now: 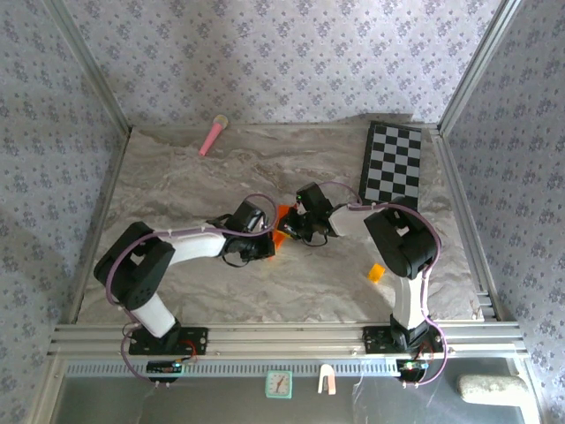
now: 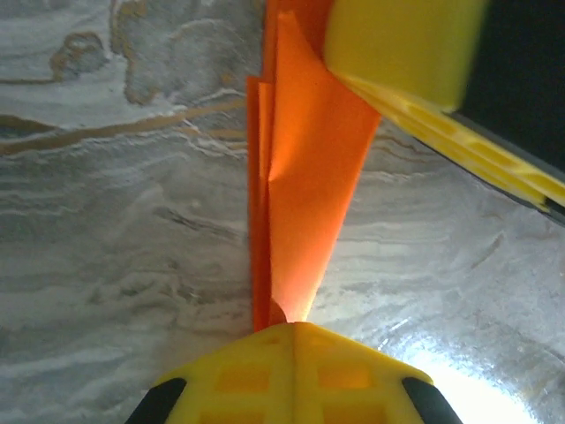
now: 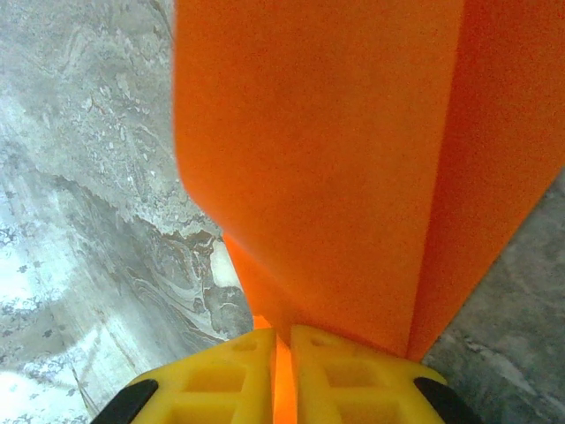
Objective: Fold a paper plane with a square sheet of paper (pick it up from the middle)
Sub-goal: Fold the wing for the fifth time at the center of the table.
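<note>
Your left gripper (image 2: 294,343) and right gripper (image 3: 282,344) (jaws pressed together) each pinch the folded orange paper (image 2: 309,177) over the table (image 2: 106,265).

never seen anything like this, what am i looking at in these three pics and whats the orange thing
It is a robot with two arms bolted to the near edge of a marble-patterned table. The wide picture is from a fixed camera above and behind the arms. The two close-ups come from small cameras on each wrist, so the yellow tips at the bottom are that arm's own fingers. The left gripper and the right gripper are both shut on a folded orange paper, holding it between them near the middle of the table. Lying on the table are a pink stick, a checkerboard and a small orange block.
</note>
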{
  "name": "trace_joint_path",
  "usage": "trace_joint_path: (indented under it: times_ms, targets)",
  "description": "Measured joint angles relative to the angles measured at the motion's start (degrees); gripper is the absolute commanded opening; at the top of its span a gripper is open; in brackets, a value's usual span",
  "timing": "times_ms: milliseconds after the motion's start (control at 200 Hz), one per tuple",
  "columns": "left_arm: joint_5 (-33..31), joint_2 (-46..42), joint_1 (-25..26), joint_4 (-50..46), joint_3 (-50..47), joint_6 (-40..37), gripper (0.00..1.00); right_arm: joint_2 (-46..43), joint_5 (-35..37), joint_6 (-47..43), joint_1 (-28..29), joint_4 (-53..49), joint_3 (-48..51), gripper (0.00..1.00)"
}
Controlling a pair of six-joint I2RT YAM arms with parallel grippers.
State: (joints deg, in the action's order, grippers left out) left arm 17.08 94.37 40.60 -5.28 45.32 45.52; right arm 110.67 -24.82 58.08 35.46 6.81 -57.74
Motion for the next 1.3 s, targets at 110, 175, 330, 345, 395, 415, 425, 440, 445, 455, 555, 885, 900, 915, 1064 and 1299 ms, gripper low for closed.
trace_joint_path:
  times_ms: [110, 175, 330, 345, 395, 415, 425, 440, 445, 455, 555, 885, 900, 915, 1064, 1299]
  targets:
    - [0.0, 0.7, -0.1, 1.9, 0.0, 0.8, 0.00, 0.0, 0.0, 0.0, 0.0, 0.0, 0.0, 0.14]
    - [0.0, 0.7, -0.1, 2.8, 0.0, 1.2, 0.00, 0.0, 0.0, 0.0, 0.0, 0.0, 0.0, 0.14]
    - [0.0, 0.7, -0.1, 4.3, 0.0, 1.5, 0.00, 0.0, 0.0, 0.0, 0.0, 0.0, 0.0, 0.14]
    - [0.0, 0.8, -0.1, 4.3, 0.0, 1.5, 0.00, 0.0, 0.0, 0.0, 0.0, 0.0, 0.0, 0.14]
    - [-0.1, 1.2, -0.1, 4.3, 0.0, 1.5, 0.00, 0.0, 0.0, 0.0, 0.0, 0.0, 0.0, 0.15]
    - [-0.2, 1.4, -0.1, 4.3, 0.0, 1.5, 0.00, 0.0, 0.0, 0.0, 0.0, 0.0, 0.0, 0.15]
    - [-0.2, 1.5, -0.1, 4.3, 0.0, 1.5, 0.00, 0.0, 0.0, 0.0, 0.0, 0.0, 0.0, 0.15]
    - [-0.2, 1.9, -0.1, 4.3, 0.0, 1.5, 0.00, 0.0, 0.0, 0.0, 0.0, 0.0, 0.0, 0.15]
    - [-0.2, 1.9, -0.1, 4.3, 0.0, 1.5, 0.00, 0.0, 0.0, 0.0, 0.0, 0.0, 0.0, 0.15]
    - [-0.3, 2.1, -0.1, 4.3, 0.0, 1.5, 0.00, 0.0, 0.0, 0.0, 0.0, 0.0, 0.0, 0.15]
    - [-0.2, 2.6, -0.2, 4.5, 0.1, 1.7, 0.00, -0.3, 0.0, -0.5, 0.0, -0.6, -0.1, 0.15]
    - [-0.2, 2.6, -0.2, 4.3, 0.1, 1.8, 0.00, -7.6, 3.0, -10.3, 0.0, -8.5, -0.3, 0.15]
    - [-0.2, 2.6, -0.2, 4.3, 0.1, 1.8, 0.00, -7.9, 3.2, -10.8, 0.1, -8.6, -0.3, 0.15]
    - [-0.2, 2.6, -0.2, 4.3, 0.1, 1.8, 0.00, -8.1, 3.3, -11.3, 0.2, -8.6, -0.3, 0.15]
    - [0.0, 2.6, -0.2, 4.3, 0.1, 1.8, 0.00, -8.0, 3.6, -14.4, 1.6, -9.0, -0.3, 0.14]
    - [0.0, 2.6, -0.2, 4.3, 0.1, 1.9, 0.00, -5.8, 3.6, -16.7, 2.8, -10.5, -2.2, 0.14]
